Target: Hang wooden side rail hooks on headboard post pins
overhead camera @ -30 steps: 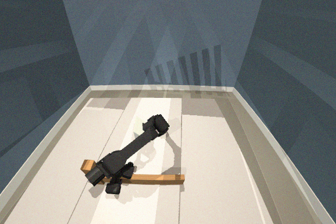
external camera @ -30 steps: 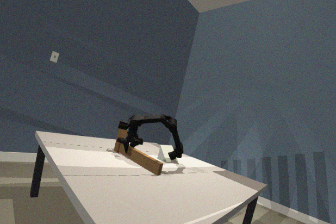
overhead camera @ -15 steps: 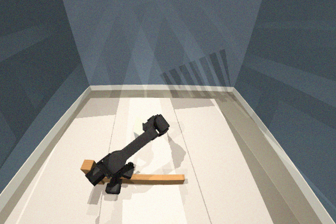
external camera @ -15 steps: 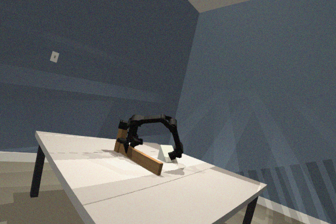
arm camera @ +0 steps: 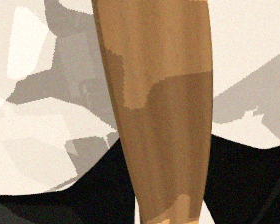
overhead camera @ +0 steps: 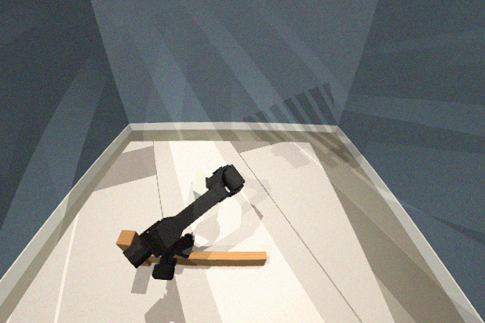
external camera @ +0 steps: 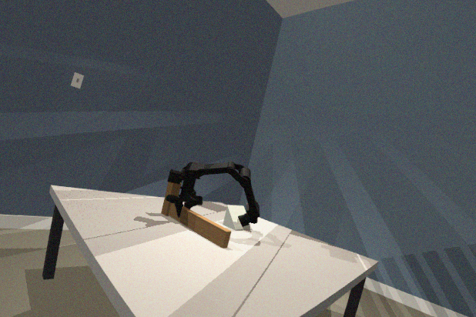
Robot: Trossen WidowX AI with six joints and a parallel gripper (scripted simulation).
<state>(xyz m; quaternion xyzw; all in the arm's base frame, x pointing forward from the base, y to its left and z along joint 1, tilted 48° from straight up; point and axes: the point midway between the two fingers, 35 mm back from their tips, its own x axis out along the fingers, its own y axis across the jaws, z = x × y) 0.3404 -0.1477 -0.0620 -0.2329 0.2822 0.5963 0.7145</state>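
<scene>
The wooden side rail (overhead camera: 227,258) (external camera: 208,228) (arm camera: 161,50) stands on its narrow edge, its far end down at the table top. Its other end meets the foot of the upright headboard post (overhead camera: 128,237) (external camera: 172,190) or lies very near it. My gripper (overhead camera: 175,256) (external camera: 182,205) (arm camera: 152,132) is shut on the rail close to the post, one finger on each side. The hooks, the pins and the slot are hidden behind the arm and gripper, so I cannot tell whether the hooks sit on the pins.
A pale wedge-shaped block (external camera: 236,216) stands beside the arm's base, behind the rail. The arm arches over the table (overhead camera: 282,290) (external camera: 146,265) from its base to the post, with its wrist close beside the post's top.
</scene>
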